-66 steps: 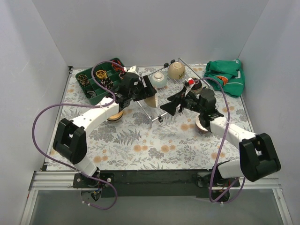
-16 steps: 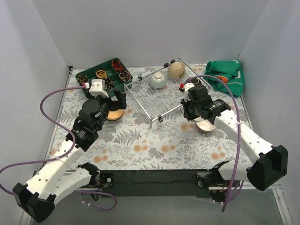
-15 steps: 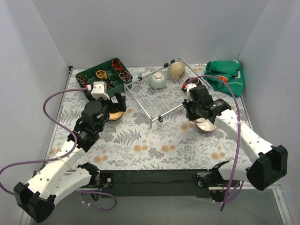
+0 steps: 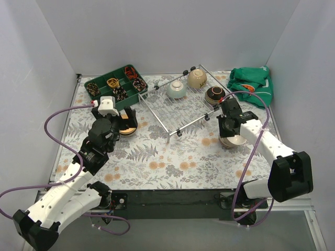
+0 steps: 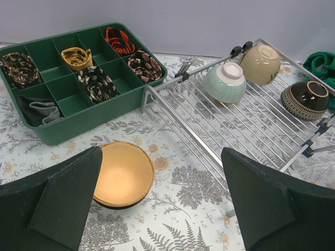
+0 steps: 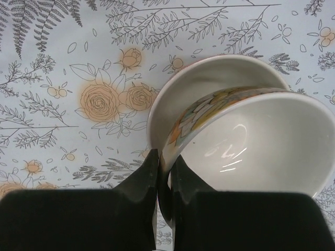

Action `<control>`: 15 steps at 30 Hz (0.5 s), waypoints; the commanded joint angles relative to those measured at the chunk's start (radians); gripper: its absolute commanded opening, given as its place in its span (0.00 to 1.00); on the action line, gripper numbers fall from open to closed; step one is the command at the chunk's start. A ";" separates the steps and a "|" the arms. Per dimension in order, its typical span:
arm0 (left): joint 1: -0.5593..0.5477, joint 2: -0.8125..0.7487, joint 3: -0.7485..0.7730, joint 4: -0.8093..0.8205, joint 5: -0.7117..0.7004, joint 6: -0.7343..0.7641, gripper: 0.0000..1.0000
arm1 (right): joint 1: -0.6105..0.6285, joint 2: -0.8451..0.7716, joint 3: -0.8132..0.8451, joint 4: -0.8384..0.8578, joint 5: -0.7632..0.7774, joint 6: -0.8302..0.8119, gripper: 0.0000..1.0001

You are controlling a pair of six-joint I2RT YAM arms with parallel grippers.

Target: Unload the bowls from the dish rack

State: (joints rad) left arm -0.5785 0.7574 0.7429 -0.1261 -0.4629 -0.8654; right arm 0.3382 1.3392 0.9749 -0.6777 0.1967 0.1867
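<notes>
Right side: your right gripper [image 6: 165, 175] is pinched shut on the rim of a patterned bowl [image 6: 251, 141]. It holds the bowl tilted over a white bowl [image 6: 209, 73] on the table [image 4: 172, 157], right of the dish rack [image 4: 183, 104]. Whether the two bowls touch cannot be told.

Left side: your left gripper [image 5: 162, 162] stands wide open and empty, just near of a tan bowl [image 5: 124, 173] left of the rack.

On the rack: mint bowl [image 5: 225, 82], beige bowl [image 5: 260, 63], dark brown bowl [image 5: 304, 99].

Judgement: the dark brown bowl lies just far-left of your right gripper, which is the nearer one. The mint bowl lies far-right of your left gripper.

Overhead, the right arm covers its stack, so the bowls there cannot be counted.
</notes>
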 commanded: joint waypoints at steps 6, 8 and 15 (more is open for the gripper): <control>-0.032 -0.015 -0.016 0.023 -0.040 0.031 0.98 | -0.004 0.015 -0.005 0.095 0.053 0.094 0.45; -0.034 -0.018 -0.014 0.023 -0.040 0.032 0.98 | -0.004 0.008 -0.007 0.093 0.049 0.103 0.52; -0.035 -0.010 -0.017 0.026 -0.045 0.037 0.98 | -0.001 -0.058 -0.021 0.090 -0.025 0.123 0.54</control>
State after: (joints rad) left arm -0.6064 0.7555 0.7292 -0.1177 -0.4873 -0.8436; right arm 0.3378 1.3441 0.9642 -0.6147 0.2089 0.2821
